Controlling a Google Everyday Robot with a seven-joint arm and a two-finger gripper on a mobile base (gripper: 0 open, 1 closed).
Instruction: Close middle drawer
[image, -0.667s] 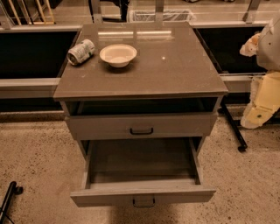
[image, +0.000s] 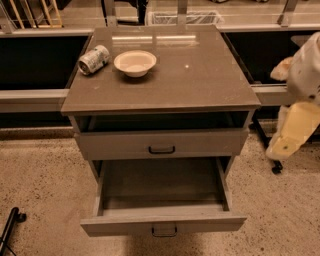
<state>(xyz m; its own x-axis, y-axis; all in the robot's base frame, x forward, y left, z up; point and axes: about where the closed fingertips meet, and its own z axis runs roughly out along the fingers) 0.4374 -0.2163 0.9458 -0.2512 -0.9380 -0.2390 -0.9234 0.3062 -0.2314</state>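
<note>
- The cabinet (image: 200, 80) is grey, with a flat, slightly glossy top, and stands in the middle of the view on a speckled floor (image: 45, 175).
- The middle drawer (image: 120, 223) is pulled far out of the cabinet's front, toward the camera. Its long, shallow tray is open to view and nothing can be seen inside it.
- This drawer's low face panel is the part farthest from the cabinet body. A small dark bar handle (image: 164, 230) sits at the centre of the panel.
- Just above it in the cabinet is the upper drawer (image: 210, 142), which has a taller face panel and a dark handle of its own (image: 161, 149). It is out only a little, leaving a dark gap under the cabinet top.
- A can (image: 93, 59) lies on its side at the back left of the cabinet top.
- A pale bowl (image: 135, 62) stands upright just to the right of the can, apart from it.
- The gripper (image: 290, 135) hangs off the cabinet's right side, about level with the upper drawer. It touches neither the cabinet nor either drawer.
- Whether the claw is released or clenched cannot be told. It holds nothing that can be seen.
- The white arm (image: 307, 70) rises above the gripper, right of the cabinet top.
- A black wheeled leg (image: 11, 227) shows on the floor well to the cabinet's lower left.
</note>
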